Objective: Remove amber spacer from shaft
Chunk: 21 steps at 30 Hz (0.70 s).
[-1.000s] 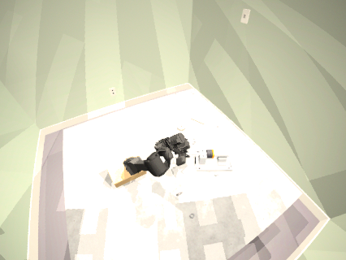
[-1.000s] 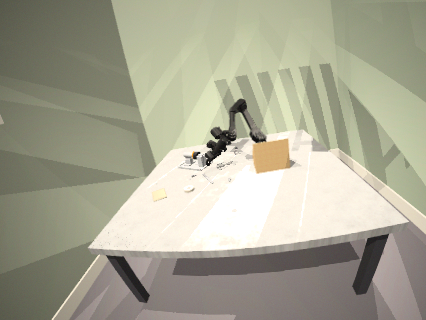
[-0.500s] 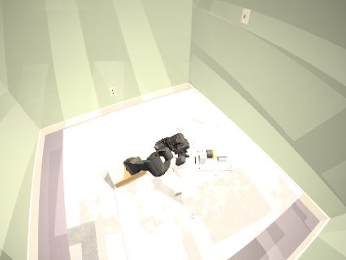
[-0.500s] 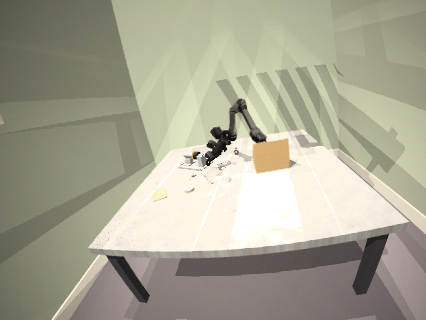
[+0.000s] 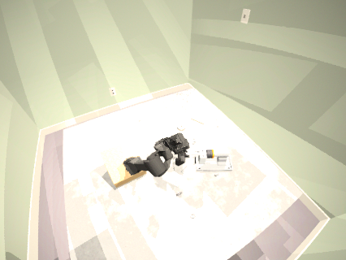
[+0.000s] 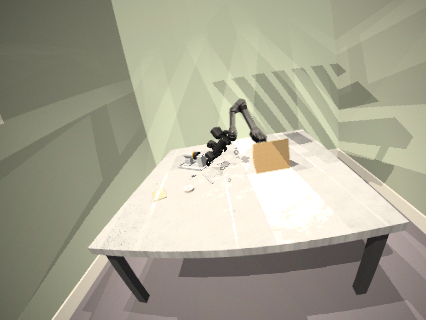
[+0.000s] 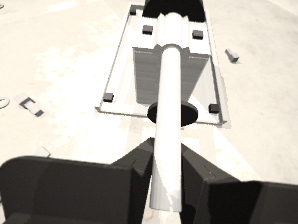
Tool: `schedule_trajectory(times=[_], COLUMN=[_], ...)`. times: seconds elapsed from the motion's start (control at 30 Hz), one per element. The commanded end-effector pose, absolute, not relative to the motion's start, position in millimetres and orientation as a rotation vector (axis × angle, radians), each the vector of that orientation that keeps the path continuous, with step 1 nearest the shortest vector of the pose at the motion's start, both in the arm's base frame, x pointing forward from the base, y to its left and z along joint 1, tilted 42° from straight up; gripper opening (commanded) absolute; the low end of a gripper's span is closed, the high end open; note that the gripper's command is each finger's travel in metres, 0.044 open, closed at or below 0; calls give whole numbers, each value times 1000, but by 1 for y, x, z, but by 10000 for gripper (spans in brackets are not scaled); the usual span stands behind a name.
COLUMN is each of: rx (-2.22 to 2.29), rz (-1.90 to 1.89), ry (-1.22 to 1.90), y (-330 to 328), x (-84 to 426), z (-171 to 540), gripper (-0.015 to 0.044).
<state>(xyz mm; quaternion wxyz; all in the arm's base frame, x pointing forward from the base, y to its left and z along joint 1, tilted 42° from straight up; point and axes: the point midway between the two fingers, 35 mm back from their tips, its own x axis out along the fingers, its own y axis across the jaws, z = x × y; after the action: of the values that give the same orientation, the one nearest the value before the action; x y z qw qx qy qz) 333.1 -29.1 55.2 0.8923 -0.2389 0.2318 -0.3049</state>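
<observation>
My gripper [image 5: 188, 156] [image 6: 208, 162] [image 7: 162, 144] is shut on the pale shaft [image 7: 170, 95], near its free end. The shaft runs from the fingers through the top of the near white block [image 7: 146, 75] [image 5: 201, 157]. Beyond that block, a black spacer [image 5: 209, 153] sits on the shaft line, with the amber spacer [image 5: 213, 153] [image 6: 193, 155] at its far side, facing the far block [image 5: 222, 159]. In the wrist view only a black round part [image 7: 175, 7] shows there; the amber is hidden. Whether the amber touches the far block is too small to tell.
The blocks stand on a white base plate [image 5: 213, 169] [image 7: 116, 60]. A dark disc [image 7: 189, 114] shows beneath the shaft at its near edge. An orange-brown panel [image 6: 271, 156] [image 5: 129, 177] stands near the arm's base. Small pieces [image 7: 231, 55] [image 7: 31, 105] lie on the table.
</observation>
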Motion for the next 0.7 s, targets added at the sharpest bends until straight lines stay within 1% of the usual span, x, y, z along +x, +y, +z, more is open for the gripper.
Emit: schedule_trajectory(times=[0.0, 0.67], rx=[-494, -494], rz=[-636, -636], ry=[478, 479], y=[-29, -28], x=[332, 331], z=[56, 55], gripper=[0, 0])
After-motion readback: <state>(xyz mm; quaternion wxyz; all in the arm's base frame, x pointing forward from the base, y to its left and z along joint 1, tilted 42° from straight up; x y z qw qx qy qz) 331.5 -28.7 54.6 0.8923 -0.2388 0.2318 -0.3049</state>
